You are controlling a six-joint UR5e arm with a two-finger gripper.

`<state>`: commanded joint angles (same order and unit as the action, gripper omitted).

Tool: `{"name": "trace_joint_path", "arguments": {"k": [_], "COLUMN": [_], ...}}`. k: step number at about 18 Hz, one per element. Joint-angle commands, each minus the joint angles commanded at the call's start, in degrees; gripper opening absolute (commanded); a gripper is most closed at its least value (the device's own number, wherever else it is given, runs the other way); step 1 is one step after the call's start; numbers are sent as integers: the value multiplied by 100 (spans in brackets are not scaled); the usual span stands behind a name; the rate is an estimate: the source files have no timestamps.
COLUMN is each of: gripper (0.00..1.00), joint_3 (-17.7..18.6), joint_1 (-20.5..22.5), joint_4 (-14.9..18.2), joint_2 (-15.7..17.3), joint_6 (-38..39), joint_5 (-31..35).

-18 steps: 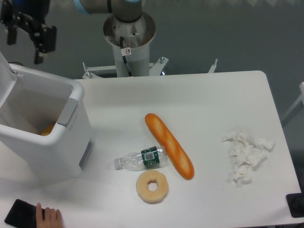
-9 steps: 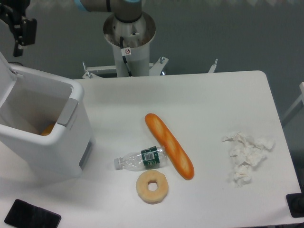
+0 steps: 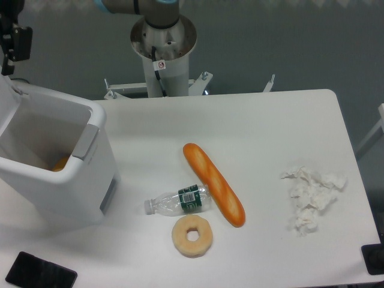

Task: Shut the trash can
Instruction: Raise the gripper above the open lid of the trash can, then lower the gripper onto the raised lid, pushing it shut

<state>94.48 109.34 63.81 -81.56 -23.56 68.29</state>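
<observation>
At the far upper left corner of the view, the gripper is cut off by the frame edge, so only a dark block of it and one finger tip show; its fingers are spread wide open. Directly below those fingers stands the trash can, on the left end of the white table. Its flat lid is raised, tilted up along the left edge of the picture just under the fingers, apart from them as far as can be seen. The bin's mouth is open, with something orange showing low inside, and the grey latch sits on the rim facing away from the fingers.

Well to the right of and below the fingers lie a baguette, a plastic bottle touching its lower side, and a doughnut just under the bottle. Far to the right is a heap of crumpled tissue. A dark phone lies at the bottom left edge, below the bin.

Compared with half a second ago, the gripper has slid further left and out of view, so less of it shows. A second ago it hung further right and a hand rested by the phone; that hand is gone. The bin and the other things have not moved.
</observation>
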Motion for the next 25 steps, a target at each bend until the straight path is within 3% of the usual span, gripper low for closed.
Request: {"name": "trace_joint_path", "arguments": {"k": [11, 25], "gripper": [100, 100], "joint_3": [-369, -361], "joint_1": [88, 1081], "joint_4": [-105, -114], "joint_2": [-281, -263], "joint_6": [62, -184], "joint_5": [255, 255]}}
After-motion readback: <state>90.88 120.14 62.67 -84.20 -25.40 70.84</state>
